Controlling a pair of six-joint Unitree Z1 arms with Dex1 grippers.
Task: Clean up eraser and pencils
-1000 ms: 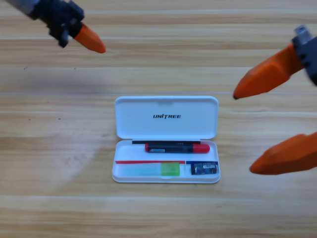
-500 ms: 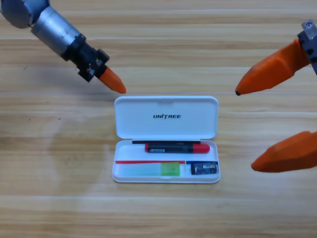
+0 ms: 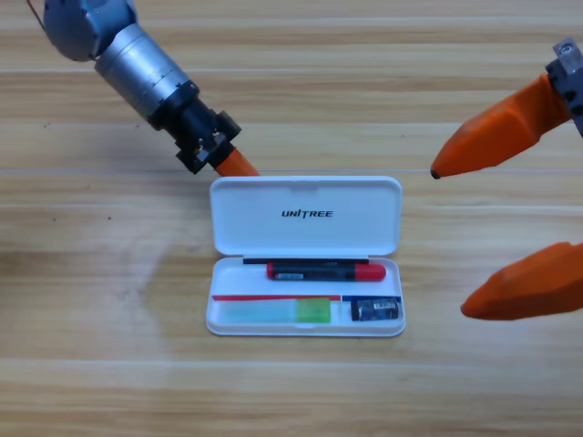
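- Case (image 3: 305, 215) at frame centre, lying open: lid flat toward the top, tray below it, long axis running left to right.
- Black pencil (image 3: 325, 270) lying in the tray's upper slot, parallel to the case's long side, red end to the right.
- White pencil (image 3: 277, 312) with its green end lying in the lower-left slot, also left to right.
- Eraser (image 3: 372, 310) sitting in the small lower-right compartment, just beside the green end.
- Judging from that, all three stowed; closing the lid looks like the step left.
- Left gripper (image 3: 235, 165) reaching in from upper left, orange tip touching or just above the lid's top-left corner; cannot tell whether spread or closed, only one orange tip showing.
- Right gripper (image 3: 483, 228) waiting at the right edge, jaws wide apart, well away from the case.
- Key relation: lid's free edge lying along the top, hinge along the middle, so folding means sweeping that edge down the frame toward the tray; left gripper much the nearer, sitting at that edge already.
- Risk, as a guess: pushing at one corner could skid the case across the wooden table (image 3: 91, 300) rather than fold it.
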